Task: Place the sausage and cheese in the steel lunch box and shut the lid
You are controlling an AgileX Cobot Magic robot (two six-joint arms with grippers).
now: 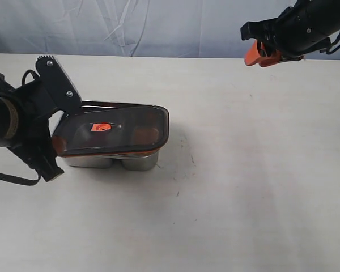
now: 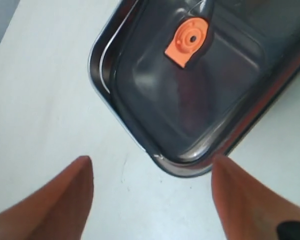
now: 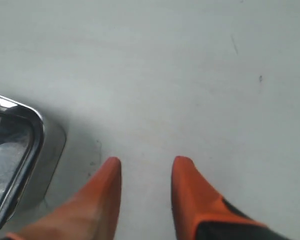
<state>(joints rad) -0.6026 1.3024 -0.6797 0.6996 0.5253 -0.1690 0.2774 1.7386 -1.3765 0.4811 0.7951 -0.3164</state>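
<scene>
The steel lunch box (image 1: pixel 135 161) stands left of the table's middle. The dark smoky lid (image 1: pixel 127 126) lies on top of it, with its orange valve tab (image 1: pixel 100 127) facing up. In the left wrist view the lid (image 2: pixel 190 100) sits slightly askew, and a strip of steel rim (image 2: pixel 101 70) shows beside it. My left gripper (image 2: pixel 151 161) is open, its jaws in the air by the box's left end without touching it. My right gripper (image 1: pixel 258 55) hangs open and empty high at the far right. The sausage and cheese are hidden under the lid.
The white table (image 1: pixel 255 187) stretches to the right and front of the box. A pale cloth backdrop (image 1: pixel 158 25) hangs behind the far edge. In the right wrist view a corner of the box (image 3: pixel 20 150) shows beside my fingers (image 3: pixel 190 190).
</scene>
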